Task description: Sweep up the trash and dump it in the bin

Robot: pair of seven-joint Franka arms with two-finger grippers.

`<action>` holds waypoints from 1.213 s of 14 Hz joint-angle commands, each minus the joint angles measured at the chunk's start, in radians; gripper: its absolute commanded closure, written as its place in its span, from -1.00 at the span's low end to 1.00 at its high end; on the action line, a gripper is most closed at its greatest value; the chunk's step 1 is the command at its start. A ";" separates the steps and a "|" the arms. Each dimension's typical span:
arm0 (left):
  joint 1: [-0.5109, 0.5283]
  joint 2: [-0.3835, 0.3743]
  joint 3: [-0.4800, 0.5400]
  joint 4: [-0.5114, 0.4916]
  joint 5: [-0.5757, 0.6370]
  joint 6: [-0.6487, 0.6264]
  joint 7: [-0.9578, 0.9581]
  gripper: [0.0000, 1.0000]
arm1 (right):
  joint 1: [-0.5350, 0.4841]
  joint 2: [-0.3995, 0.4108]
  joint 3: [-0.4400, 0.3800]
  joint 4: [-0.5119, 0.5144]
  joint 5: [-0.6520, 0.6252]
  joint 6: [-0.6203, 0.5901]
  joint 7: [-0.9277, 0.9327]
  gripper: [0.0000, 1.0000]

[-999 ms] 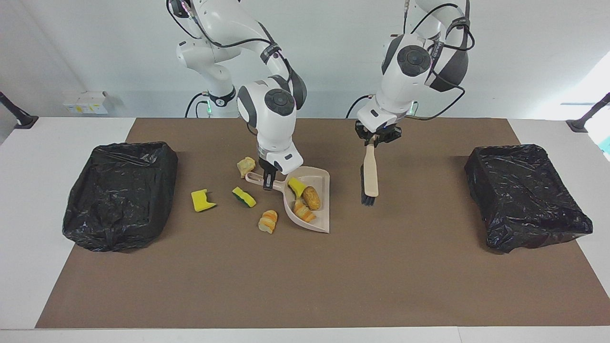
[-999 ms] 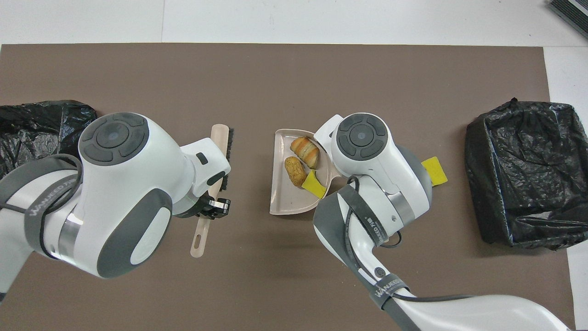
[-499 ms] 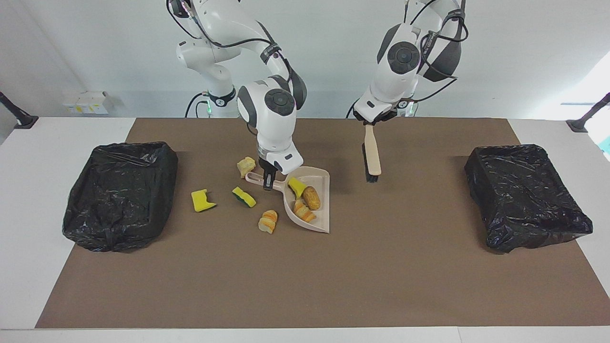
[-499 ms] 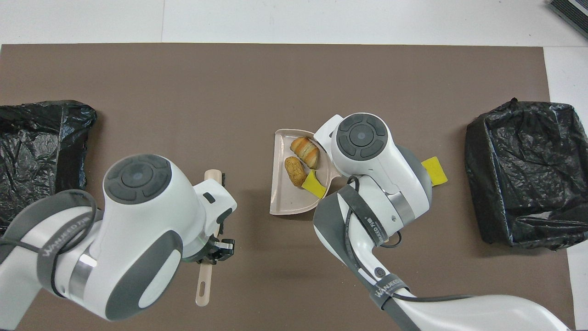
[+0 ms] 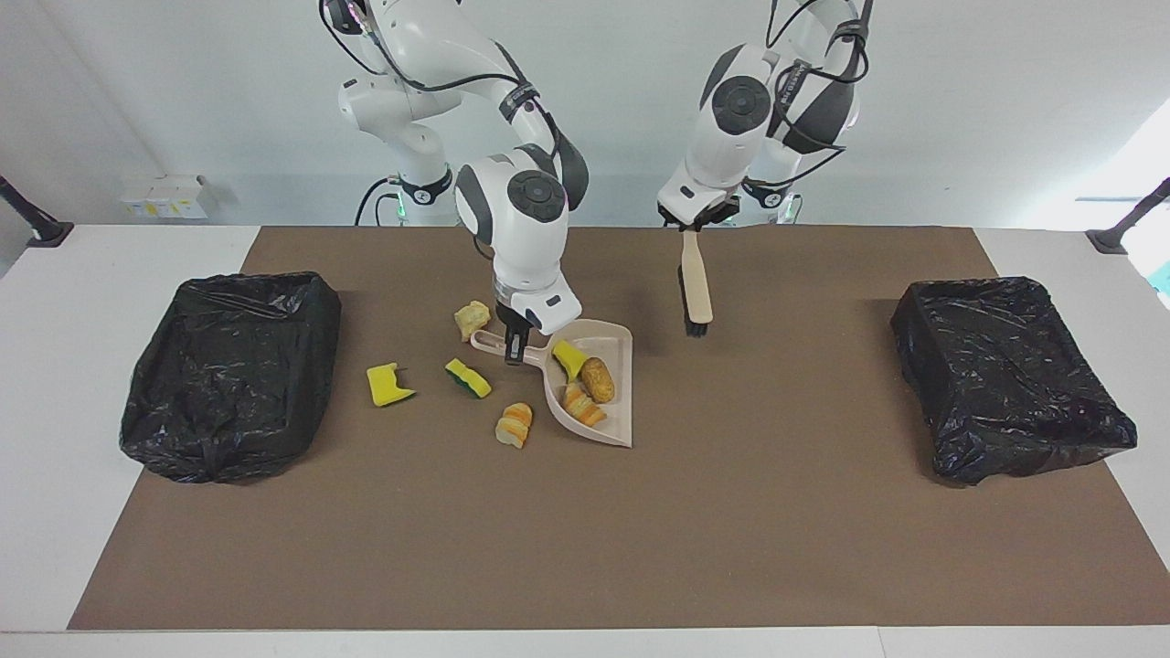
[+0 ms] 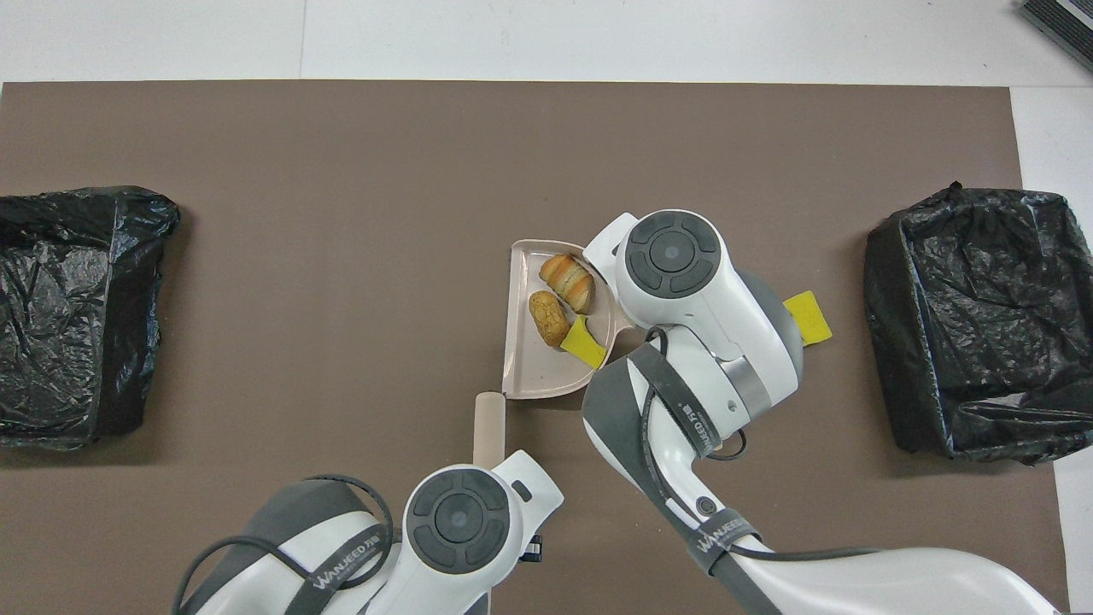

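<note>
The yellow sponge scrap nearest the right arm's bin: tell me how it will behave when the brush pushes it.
The yellow sponge scrap looks like soft foam, so it is probably very light and may skid or flip rather than slide steadily. It lies flat with a notched edge, so rolling seems unlikely. The brush bristles might squash it a little before it moves.

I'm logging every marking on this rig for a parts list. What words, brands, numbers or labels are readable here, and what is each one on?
"WANJEED": grey band on the left arm, overhead view; small letters after it unreadable.
"WANJEED": grey band on the right arm, overhead view; the band higher up the arm is unreadable.
White boxes by the wall: markings too small to read.
Nothing on the dustpan, brush or bins.
</note>
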 commanded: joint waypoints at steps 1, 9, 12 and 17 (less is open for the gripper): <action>-0.037 -0.024 0.019 -0.053 -0.032 0.066 -0.003 1.00 | -0.002 -0.024 0.005 -0.038 -0.005 0.036 -0.006 1.00; -0.079 0.002 0.019 -0.057 -0.092 0.112 -0.087 1.00 | -0.053 -0.053 0.005 -0.015 -0.003 0.002 -0.082 1.00; -0.094 -0.001 0.017 -0.062 -0.092 0.117 -0.115 1.00 | -0.102 -0.076 0.005 -0.012 0.001 -0.011 -0.162 1.00; -0.091 0.016 0.019 -0.050 -0.094 0.169 -0.130 1.00 | -0.211 -0.096 0.002 0.039 0.078 -0.054 -0.348 1.00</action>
